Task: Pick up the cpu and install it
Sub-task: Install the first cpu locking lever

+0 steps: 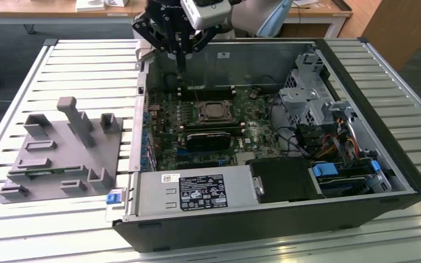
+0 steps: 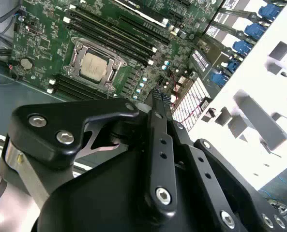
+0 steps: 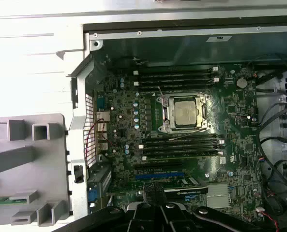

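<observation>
Open computer case lying on its side on a slatted metal table, green board exposed inside. Sitting in the metal-framed socket near the middle of that board: the cpu, silver top facing up, flat and square within the frame; seen the same way in the first wrist view and in the second wrist view. Long dark memory slots running along both sides of the socket. Above the board's far edge from the socket, close to the case wall, hanging clear of everything: the gripper, black fingers drawn together into one narrow point with nothing between them, tips well apart from the cpu. Same pinched-together fingers in the second wrist view, empty. Beyond the socket, toward the near side of the case, a grey power box with labels. Outside the case, on the exterior view's left of the socket, a grey plastic fixture with upright blocks resting on the table.
</observation>
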Action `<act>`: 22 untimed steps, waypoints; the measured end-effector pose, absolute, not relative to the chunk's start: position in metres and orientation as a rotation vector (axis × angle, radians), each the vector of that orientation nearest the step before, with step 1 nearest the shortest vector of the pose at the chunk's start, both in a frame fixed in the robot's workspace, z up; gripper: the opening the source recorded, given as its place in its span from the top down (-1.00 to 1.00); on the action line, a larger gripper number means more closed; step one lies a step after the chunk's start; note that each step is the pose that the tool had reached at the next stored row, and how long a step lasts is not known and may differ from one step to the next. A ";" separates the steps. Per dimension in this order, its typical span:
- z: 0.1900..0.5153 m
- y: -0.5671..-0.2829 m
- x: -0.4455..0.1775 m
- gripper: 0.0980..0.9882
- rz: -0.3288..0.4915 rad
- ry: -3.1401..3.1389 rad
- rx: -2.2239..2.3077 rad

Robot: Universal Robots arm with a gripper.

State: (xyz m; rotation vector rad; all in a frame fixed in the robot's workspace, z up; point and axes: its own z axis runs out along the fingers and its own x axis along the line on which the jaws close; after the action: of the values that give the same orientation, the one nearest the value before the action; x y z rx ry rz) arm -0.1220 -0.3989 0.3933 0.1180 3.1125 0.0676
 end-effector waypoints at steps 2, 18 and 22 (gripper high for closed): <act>0.393 -0.399 -0.122 0.98 0.068 3.113 0.118; 0.393 -0.397 -0.118 0.98 0.068 3.112 0.118; 0.392 -0.390 -0.117 0.98 0.068 3.112 0.118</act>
State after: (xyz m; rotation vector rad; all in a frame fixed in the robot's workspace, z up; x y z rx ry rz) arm -0.1175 -0.3899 0.3922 0.1181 3.1125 0.0677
